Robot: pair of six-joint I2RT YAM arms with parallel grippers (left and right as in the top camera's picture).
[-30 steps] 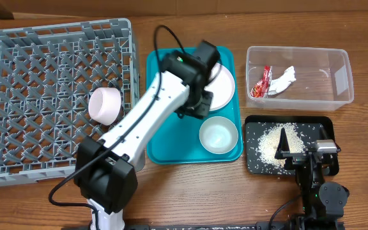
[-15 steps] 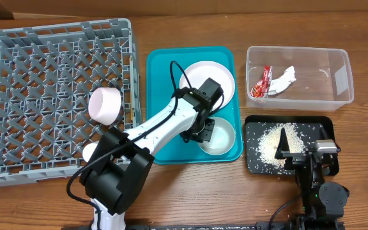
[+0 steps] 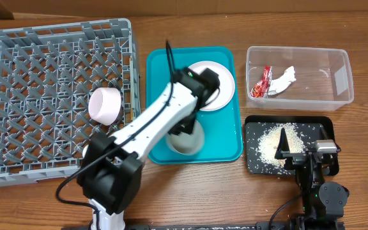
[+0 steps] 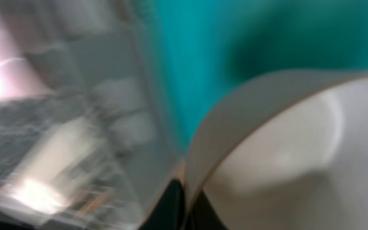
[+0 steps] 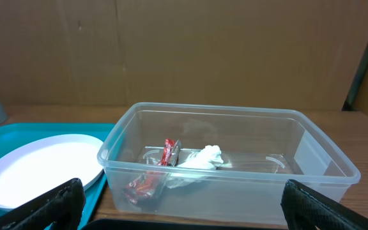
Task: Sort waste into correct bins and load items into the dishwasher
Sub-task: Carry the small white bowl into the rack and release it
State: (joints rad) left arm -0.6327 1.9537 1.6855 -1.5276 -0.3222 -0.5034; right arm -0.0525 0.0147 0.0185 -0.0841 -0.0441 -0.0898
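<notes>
The left jaws are clamped tight on the rim of a small bowl (image 3: 188, 142), which is tilted over the teal tray (image 3: 161, 70), near the plate (image 3: 225, 80) lying on that tray. The right jaws stand wide apart, holding nothing, at the near edge of the black tray (image 3: 328, 121) strewn with rice (image 3: 267, 144). The wrapper (image 3: 260, 82) and tissue (image 3: 285, 76) lie in the clear tub (image 3: 337, 83) at the counter's (image 3: 248, 25) far right.

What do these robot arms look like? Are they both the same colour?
No. The left arm has white tube-like links with black joints and a thin black cable looping off it. The right arm shows mostly black parts, with black fingers.
</notes>
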